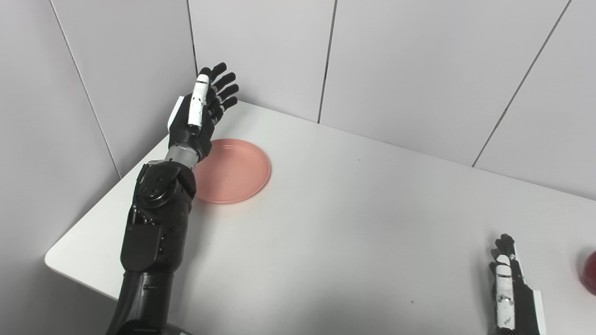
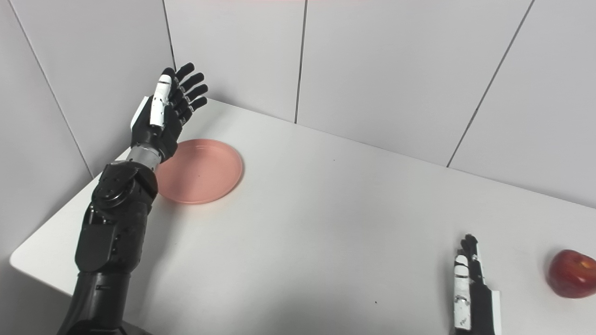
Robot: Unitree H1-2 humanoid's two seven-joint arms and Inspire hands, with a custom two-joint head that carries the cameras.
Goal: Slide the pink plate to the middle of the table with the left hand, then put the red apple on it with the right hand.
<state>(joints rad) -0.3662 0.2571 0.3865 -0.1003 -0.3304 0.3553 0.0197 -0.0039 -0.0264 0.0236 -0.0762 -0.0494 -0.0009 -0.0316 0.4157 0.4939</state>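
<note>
Currently, left eye view: the left hand (image 1: pixel 202 109) is raised beside the pink plate (image 1: pixel 233 170), fingers spread and holding nothing. Its wrist overlaps the plate's left rim in the picture; actual contact cannot be told. The plate sits near the table's (image 1: pixel 349 232) far left corner, well apart from the middle — slide not yet done. The right hand (image 1: pixel 507 284) lies low at the bottom right, fingers straight and close together, empty. Only a sliver of the red apple (image 1: pixel 591 272) shows at the picture's edge.

Right eye view: the apple is whole here, resting on the table just right of the right hand, not touching it. Plate and left hand appear as above.

Risks, as judgement — a push landing high on the rim may tip the plate rather than slide it; a push off-centre may spin it toward the wall. The apple could roll if nudged sideways.
</note>
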